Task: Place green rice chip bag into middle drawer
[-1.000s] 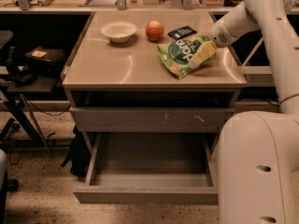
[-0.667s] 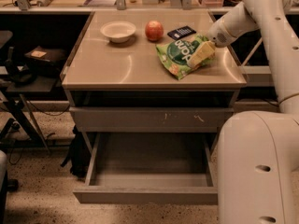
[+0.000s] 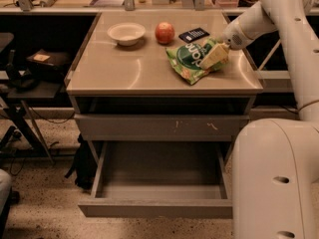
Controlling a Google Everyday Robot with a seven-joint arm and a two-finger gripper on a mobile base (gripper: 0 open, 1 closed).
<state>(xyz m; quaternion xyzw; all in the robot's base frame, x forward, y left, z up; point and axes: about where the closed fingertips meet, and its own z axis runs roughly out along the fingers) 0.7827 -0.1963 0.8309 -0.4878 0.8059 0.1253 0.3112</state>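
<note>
White letters on green rice chip bag [image 3: 188,59] illegible; no other text readable; gripper [image 3: 215,57] at bag's right edge

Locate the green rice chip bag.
In camera view, the green rice chip bag lies on the right of the cabinet top, near the apple, gripper at its right edge.

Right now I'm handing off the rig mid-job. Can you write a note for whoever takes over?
Claw: at the right edge of the bag, above the table; whether it has a hold cannot be told.
Bag: lying on the table, right side, near the front.
Drawer: pulled open below, bag not in it.
Done: drawer open, claw at bag.
Left: confirm the grasp, lift the bag, lower it into the drawer, release.
</note>
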